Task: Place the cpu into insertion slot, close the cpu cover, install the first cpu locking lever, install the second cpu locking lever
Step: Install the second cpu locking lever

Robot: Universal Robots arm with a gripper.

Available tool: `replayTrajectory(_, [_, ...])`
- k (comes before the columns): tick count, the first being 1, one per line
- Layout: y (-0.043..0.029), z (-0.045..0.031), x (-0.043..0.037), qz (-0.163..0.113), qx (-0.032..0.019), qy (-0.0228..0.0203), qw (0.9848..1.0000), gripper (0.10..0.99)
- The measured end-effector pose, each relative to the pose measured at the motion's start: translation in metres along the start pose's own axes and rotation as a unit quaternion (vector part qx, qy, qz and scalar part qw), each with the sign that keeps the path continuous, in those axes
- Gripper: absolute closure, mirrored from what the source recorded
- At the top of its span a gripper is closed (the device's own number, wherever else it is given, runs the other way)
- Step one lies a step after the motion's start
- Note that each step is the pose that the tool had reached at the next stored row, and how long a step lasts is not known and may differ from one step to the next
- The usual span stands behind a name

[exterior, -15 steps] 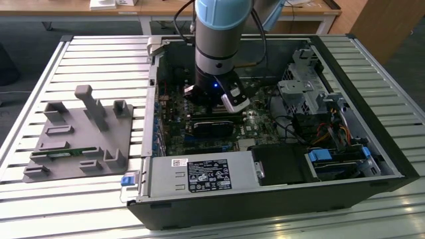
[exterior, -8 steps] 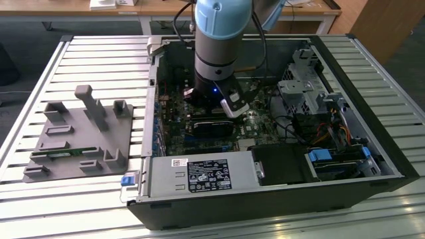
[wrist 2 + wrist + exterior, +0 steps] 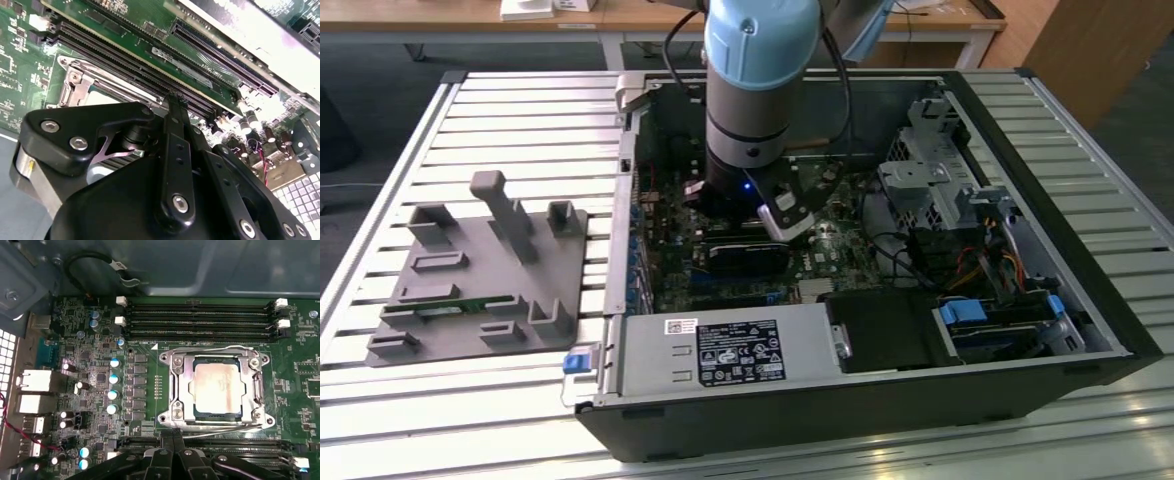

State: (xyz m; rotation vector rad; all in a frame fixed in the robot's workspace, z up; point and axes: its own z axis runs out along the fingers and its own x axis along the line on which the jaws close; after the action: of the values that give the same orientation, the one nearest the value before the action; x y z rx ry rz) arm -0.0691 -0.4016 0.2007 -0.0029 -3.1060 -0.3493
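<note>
In the first wrist view the pale silver-beige cpu (image 3: 217, 387) lies in the insertion slot (image 3: 165, 417) on the green motherboard. The silver cpu cover (image 3: 181, 385) is down flat around it, and the chip shows through its window. One thin wire locking lever (image 3: 215, 349) runs along the side by the memory slots. A second lever (image 3: 220, 425) runs along the opposite side. My gripper (image 3: 173, 436) is at that second side with its black fingers (image 3: 168, 442) together. In the second wrist view the fingers (image 3: 175, 115) stand over the cover's edge (image 3: 80, 87). In the exterior view my gripper (image 3: 781, 215) is down inside the case.
The open black computer case (image 3: 1067, 300) lies on a slatted metal table. Inside are long black memory slots (image 3: 200, 320), a black graphics card (image 3: 740, 255), a power supply (image 3: 720, 350) and drive cages (image 3: 947, 190). A grey parts fixture (image 3: 480, 270) stands on the exterior view's left.
</note>
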Motion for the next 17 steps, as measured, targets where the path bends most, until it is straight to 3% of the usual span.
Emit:
replayTrajectory(3, [-0.0006, 0.0026, 0.0002, 0.000, -0.0063, 0.0000, 1.0000, 0.969])
replayTrajectory(14, [-0.0020, 0.0087, 0.0029, -0.001, -0.0405, 0.0001, 0.9992, 0.969])
replayTrajectory(17, [-0.0023, 0.0103, 0.0048, -0.001, -0.0460, 0.0001, 0.9989, 0.969])
